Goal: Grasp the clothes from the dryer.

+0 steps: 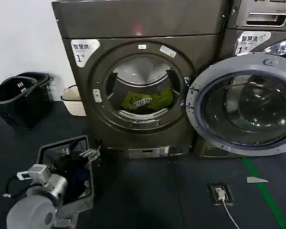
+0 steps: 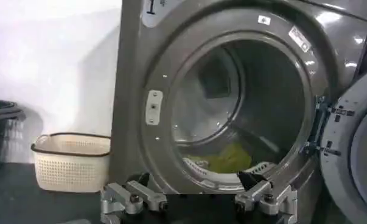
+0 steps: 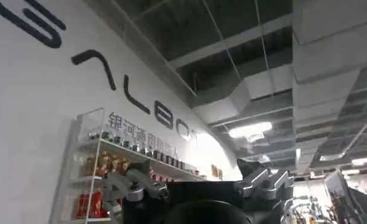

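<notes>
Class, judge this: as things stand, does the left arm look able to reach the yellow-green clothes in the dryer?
Probably yes. The dryer door is swung wide, and the left end effector, open, faces the clothes with nothing between.

The left arm sits low at about seven o'clock in the head view, its rounded grey wrist housing nearest the camera and the forearm reaching forward and slightly right. The left claw [image 1: 90,153] stands at the arm's far end with its fingers spread apart, gripping nothing. From the left wrist, the two fingertips [image 2: 132,198] stand wide apart. The right claw [image 3: 198,185] points upward, its fingers likewise parted and empty.
</notes>
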`<action>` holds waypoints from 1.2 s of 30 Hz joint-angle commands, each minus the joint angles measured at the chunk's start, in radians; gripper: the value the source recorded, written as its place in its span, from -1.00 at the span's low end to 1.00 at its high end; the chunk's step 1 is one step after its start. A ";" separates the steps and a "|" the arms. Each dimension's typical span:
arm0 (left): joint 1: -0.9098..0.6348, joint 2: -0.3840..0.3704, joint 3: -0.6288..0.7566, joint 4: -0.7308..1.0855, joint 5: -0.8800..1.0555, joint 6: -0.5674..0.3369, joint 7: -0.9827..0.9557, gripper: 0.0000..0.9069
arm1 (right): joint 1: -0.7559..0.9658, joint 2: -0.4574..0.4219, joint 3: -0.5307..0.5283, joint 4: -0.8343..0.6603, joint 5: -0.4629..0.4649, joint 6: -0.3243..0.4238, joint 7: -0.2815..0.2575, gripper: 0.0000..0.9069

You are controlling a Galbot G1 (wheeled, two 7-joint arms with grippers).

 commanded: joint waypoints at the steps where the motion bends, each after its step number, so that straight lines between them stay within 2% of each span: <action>1: -0.001 0.000 0.000 0.002 0.002 -0.001 -0.004 1.00 | 0.002 -0.001 0.000 -0.005 -0.011 0.000 -0.003 1.00; 27: 0.033 0.008 -0.001 -0.021 0.035 -0.001 -0.050 1.00 | 0.002 0.002 -0.007 -0.009 -0.014 0.001 -0.009 1.00; 36: 0.019 -0.003 0.003 -0.010 0.053 0.000 -0.046 1.00 | 0.008 0.012 -0.012 -0.009 0.020 0.072 -0.042 1.00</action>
